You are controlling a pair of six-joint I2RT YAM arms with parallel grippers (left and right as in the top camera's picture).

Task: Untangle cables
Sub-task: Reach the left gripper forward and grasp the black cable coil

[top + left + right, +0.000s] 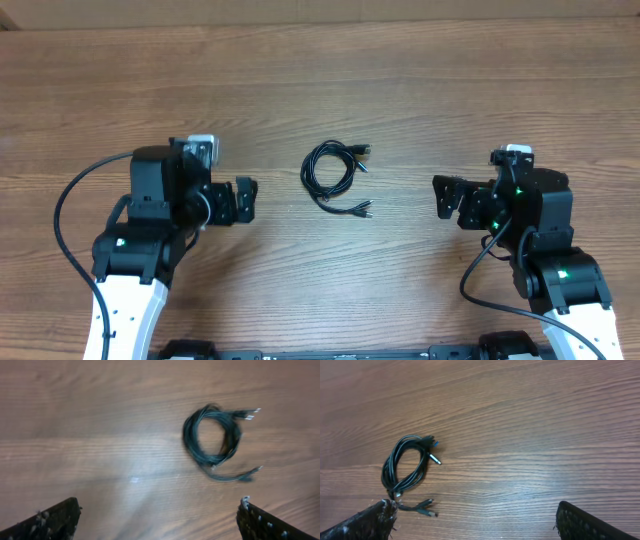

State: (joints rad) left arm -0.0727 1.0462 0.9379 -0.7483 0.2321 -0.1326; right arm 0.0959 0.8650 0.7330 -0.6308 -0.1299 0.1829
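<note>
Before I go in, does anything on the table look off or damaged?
Nothing looks damaged or spilled. The only untidy thing is the cables, bunched in one tight coil with plug ends poking out. The left pincer and right pincer both stand open on either side, clear of the coil.

Matte black left gripper [252, 201] and right gripper [438, 198], black boxy arm housings [155, 180], white lower links [125, 310] at the frame's lower corners, green lights [561, 273], thick black arm cables [62, 215]
</note>
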